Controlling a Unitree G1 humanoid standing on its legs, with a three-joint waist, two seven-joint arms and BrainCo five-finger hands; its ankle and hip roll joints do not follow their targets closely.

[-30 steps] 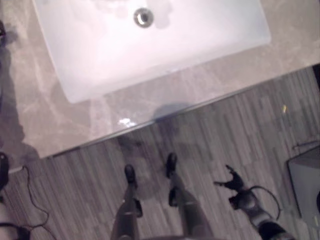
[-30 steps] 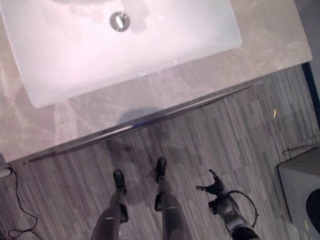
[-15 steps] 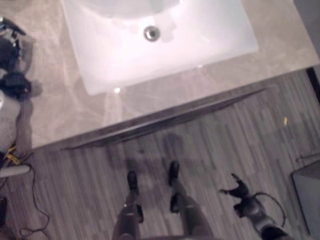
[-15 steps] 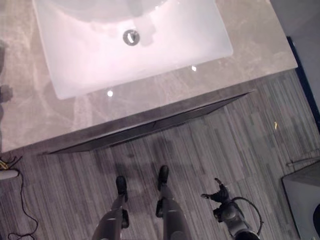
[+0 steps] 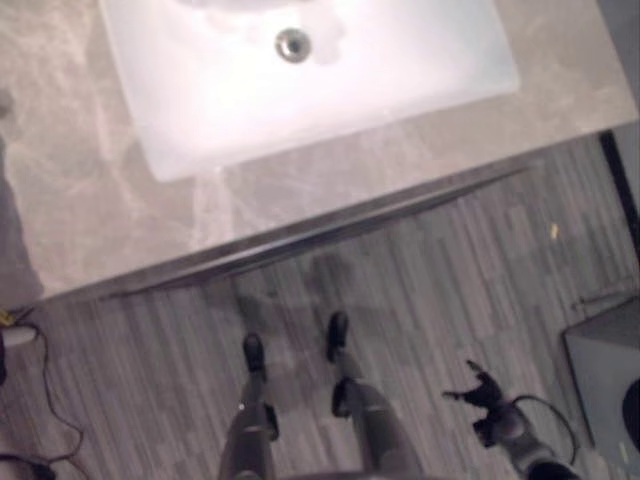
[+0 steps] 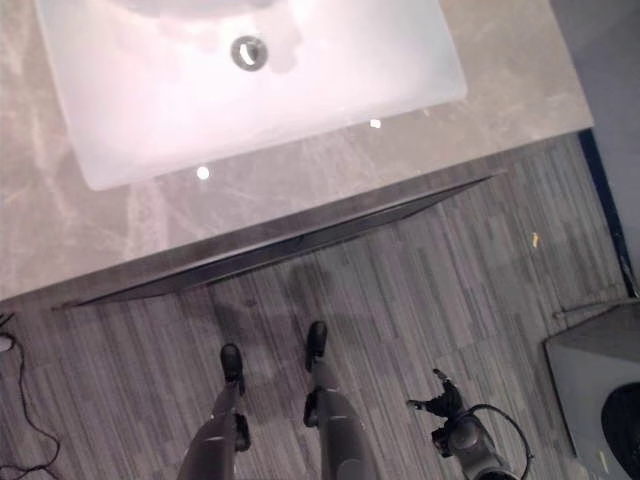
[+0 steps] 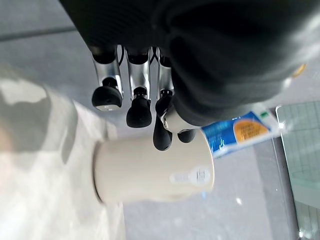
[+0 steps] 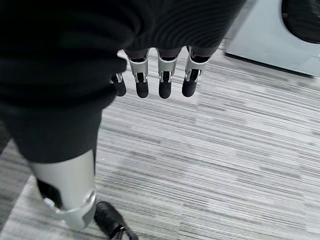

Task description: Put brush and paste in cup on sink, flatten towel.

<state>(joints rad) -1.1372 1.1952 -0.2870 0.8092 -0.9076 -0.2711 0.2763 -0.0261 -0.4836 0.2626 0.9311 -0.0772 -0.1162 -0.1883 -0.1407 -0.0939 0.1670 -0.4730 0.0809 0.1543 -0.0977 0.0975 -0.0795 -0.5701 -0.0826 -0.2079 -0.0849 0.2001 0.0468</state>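
Cup (image 7: 152, 171): paste tube (image 7: 243, 133) in it, just over counter; left hand (image 7: 150, 107) on it, fingers closed, holding it (prob. lining up). Right hand (image 8: 160, 75): idle over floor, fingers straight. Sink (image 6: 250, 80) close.

1. You have a grey marbled counter (image 6: 300, 190) running across the head views, its front edge slanting above the striped grey floor (image 6: 400, 330).
2. A white basin (image 6: 250, 80) with a round drain (image 6: 248, 52) sits in the counter, back from that front edge.
3. In the left wrist view, a cream cup (image 7: 152, 172) is held over the counter, with a blue and orange tube (image 7: 240, 132) sticking out of it.
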